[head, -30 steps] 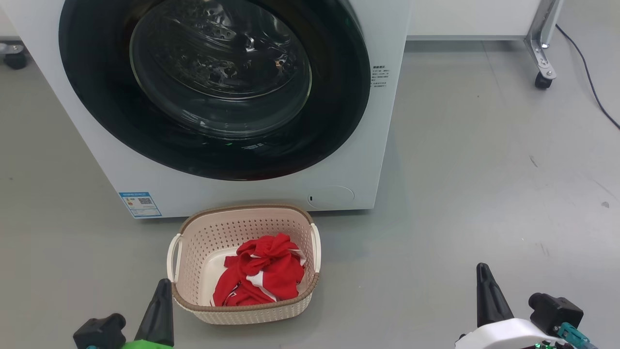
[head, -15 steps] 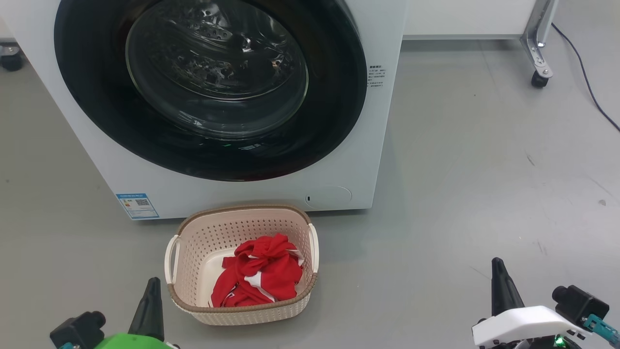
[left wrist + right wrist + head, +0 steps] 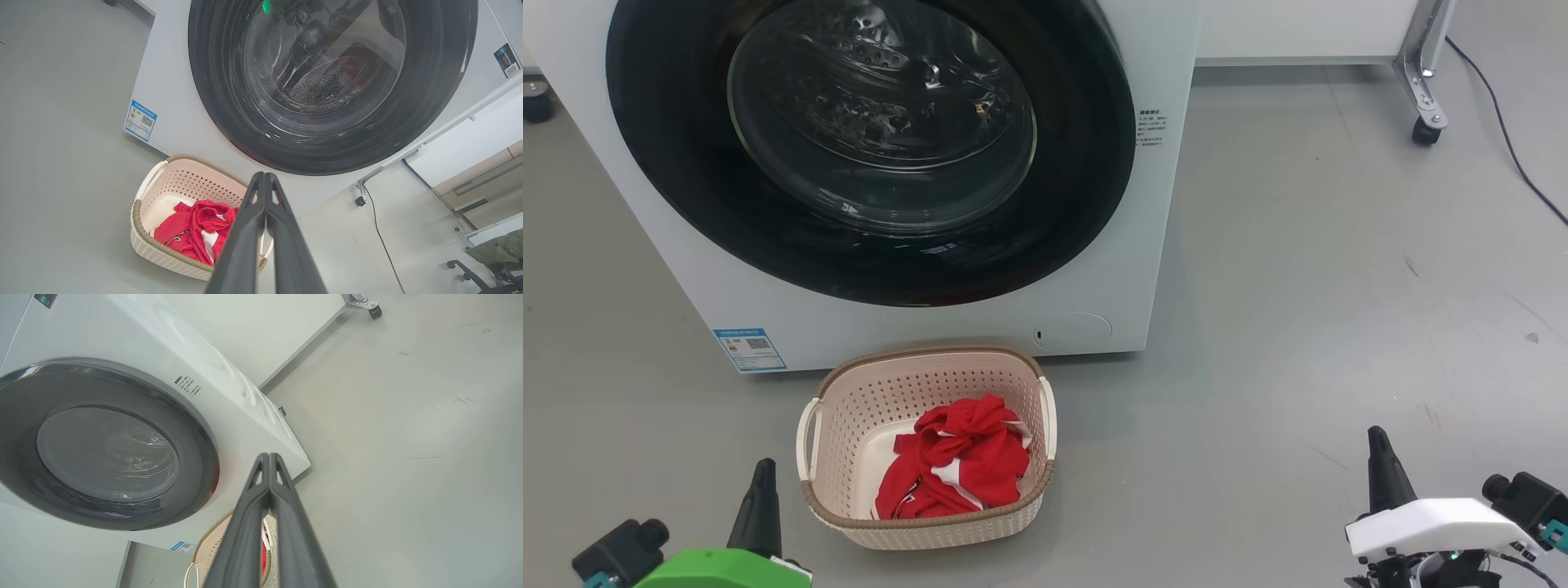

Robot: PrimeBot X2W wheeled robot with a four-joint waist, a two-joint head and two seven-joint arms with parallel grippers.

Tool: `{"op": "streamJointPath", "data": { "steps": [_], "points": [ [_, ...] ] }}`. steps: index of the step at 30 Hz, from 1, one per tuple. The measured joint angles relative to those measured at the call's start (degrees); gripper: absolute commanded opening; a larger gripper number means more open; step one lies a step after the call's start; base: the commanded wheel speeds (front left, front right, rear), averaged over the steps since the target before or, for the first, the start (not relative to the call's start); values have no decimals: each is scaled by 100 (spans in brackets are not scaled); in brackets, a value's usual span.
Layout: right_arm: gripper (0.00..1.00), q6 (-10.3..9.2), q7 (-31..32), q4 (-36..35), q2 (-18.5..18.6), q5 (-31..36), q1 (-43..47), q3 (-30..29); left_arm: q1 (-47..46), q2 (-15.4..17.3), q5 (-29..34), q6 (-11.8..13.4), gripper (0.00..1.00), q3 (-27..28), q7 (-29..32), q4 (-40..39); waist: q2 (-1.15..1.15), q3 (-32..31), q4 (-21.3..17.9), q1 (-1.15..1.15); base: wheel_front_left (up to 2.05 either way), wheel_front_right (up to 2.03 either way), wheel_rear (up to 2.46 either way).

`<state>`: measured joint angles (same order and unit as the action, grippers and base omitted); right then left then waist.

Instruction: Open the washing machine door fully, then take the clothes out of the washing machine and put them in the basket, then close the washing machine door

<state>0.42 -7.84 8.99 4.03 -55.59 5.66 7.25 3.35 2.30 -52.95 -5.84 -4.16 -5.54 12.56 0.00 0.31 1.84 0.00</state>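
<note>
The door [image 3: 866,147] sits flush on the machine [image 3: 1160,204] and the red clothes [image 3: 956,465] lie heaped in the basket [image 3: 931,359] just in front of it, so the job looks all but done. The sound finish is to check that the latch has caught and keep both arms clear of the basket. The left gripper [image 3: 764,472] and right gripper [image 3: 1378,441] hang low on either side, fingers pressed together, holding and touching nothing

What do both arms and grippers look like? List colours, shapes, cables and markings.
Left gripper: two long, dark, tapering fingers rising from a glossy bright green shell, with a black cylindrical block beside it. Right gripper: the same dark fingers on a glossy white shell, with a black block ending in a teal connector and thin black cables underneath. No markings are readable.
</note>
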Motion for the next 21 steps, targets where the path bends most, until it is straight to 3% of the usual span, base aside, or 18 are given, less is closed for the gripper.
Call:
{"op": "streamJointPath", "data": {
  "steps": [21],
  "points": [
    [0,205,336,183,110,-1669,-314,-313,-240,48,-1652,-46,0,221,383,124,0,-4,-73,0,0,0,0]
  ]
}}
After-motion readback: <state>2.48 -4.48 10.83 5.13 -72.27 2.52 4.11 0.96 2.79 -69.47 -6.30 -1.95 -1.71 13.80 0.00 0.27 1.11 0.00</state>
